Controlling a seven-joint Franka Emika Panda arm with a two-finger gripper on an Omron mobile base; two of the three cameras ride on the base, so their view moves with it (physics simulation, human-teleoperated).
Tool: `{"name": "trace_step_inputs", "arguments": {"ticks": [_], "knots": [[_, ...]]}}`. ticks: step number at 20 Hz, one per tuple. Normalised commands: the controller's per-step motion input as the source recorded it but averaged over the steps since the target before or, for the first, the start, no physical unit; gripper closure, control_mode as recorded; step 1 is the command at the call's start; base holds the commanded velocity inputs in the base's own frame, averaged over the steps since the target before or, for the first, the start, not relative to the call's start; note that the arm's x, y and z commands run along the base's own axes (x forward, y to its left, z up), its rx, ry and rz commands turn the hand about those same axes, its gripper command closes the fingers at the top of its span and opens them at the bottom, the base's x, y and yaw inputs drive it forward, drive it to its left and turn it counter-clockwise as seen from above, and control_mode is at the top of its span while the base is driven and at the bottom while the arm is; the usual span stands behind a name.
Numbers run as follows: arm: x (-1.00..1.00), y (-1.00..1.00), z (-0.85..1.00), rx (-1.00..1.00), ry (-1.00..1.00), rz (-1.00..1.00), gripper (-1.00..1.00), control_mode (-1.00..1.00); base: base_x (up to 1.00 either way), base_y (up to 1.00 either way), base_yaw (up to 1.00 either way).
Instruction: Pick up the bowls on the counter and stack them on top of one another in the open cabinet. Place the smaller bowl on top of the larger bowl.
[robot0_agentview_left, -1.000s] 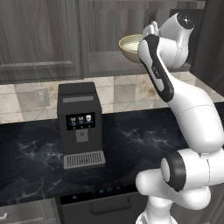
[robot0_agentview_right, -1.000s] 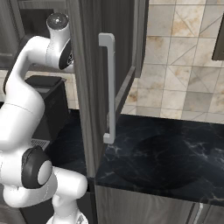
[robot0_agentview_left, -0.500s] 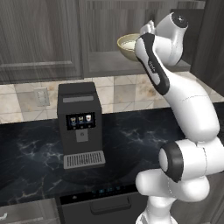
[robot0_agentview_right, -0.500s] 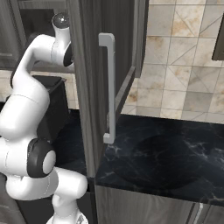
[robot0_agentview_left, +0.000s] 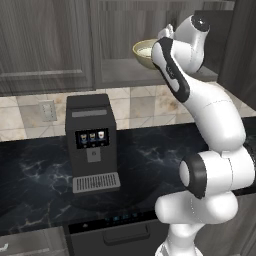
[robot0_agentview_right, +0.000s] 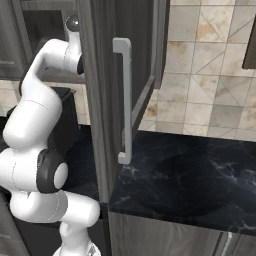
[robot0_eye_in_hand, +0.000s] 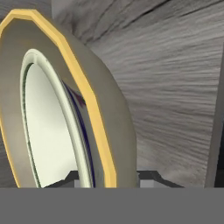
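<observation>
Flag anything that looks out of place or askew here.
Nothing stands out. The smaller bowl is nested inside the larger bowl up in the open cabinet, which is where they belong. The coffee machine stands upright on the counter, with no spill visible.

The table (robot0_agentview_left: 150, 160) is glossy black marble with thin white veins. The cabinet (robot0_eye_in_hand: 175, 87) is matt grey-brown wood grain. The larger bowl (robot0_eye_in_hand: 111, 109) looks smooth and glazed, tan with a yellow rim; the smaller bowl (robot0_eye_in_hand: 48, 140) inside it is pale and glossy. The door handle (robot0_agentview_right: 124, 100) is matt grey metal.
</observation>
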Motion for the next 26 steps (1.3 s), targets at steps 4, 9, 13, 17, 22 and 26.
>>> {"name": "trace_step_inputs", "arguments": {"ticks": [4, 9, 13, 17, 22, 26], "knots": [[0.24, -0.1, -0.09, 0.0, 0.04, 0.0, 1.0, -1.0, 0.0, 0.0, 0.0], [0.24, -0.04, -0.08, 0.0, 0.06, 0.0, 1.0, -1.0, 0.0, 0.0, 0.0], [0.14, 0.0, -0.12, 0.0, 0.05, 0.01, 1.0, -1.0, 0.0, 0.0, 0.0], [0.13, 0.0, -0.14, 0.0, 0.04, 0.01, 1.0, -1.0, 0.0, 0.0, 0.0], [0.01, 0.0, -0.16, 0.01, 0.04, 0.0, -1.0, -1.0, 0.0, 0.0, 0.0], [-0.14, -0.01, 0.07, 0.02, -0.04, 0.0, -1.0, -1.0, 0.0, 0.0, 0.0]]}}
